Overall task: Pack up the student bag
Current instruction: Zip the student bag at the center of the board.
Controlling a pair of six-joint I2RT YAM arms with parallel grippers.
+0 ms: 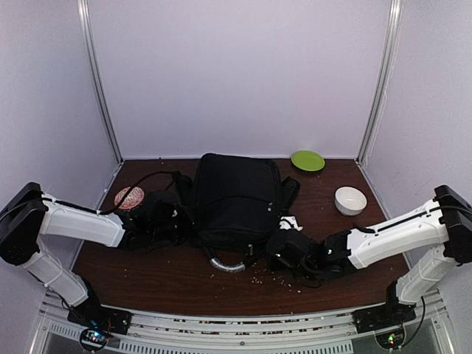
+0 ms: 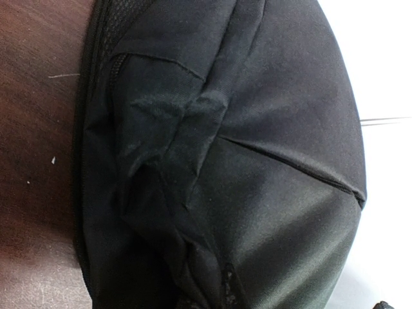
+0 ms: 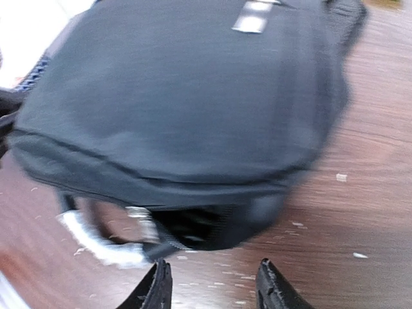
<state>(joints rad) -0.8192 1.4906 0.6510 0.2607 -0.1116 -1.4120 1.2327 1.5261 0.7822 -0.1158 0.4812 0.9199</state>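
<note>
The student bag (image 1: 236, 199) is a large black backpack lying flat mid-table. My left gripper (image 1: 174, 221) presses against its left side. In the left wrist view mostly creased black bag fabric (image 2: 212, 161) shows, with folds running down to where the hidden jaws are, so it looks shut on the fabric. My right gripper (image 1: 285, 251) is at the bag's near right corner. Its fingertips (image 3: 158, 283) stand apart over bare wood with nothing between them (image 3: 215, 286). Just ahead of them the bag's dark opening (image 3: 193, 228) gapes beside a silvery handle loop (image 3: 96, 241).
A green plate (image 1: 307, 160) lies at the back right and a white bowl (image 1: 350, 200) to the right of the bag. A reddish round disc (image 1: 130, 197) sits at the left. Pale crumbs (image 1: 274, 279) dot the brown table (image 1: 162, 276) near the front.
</note>
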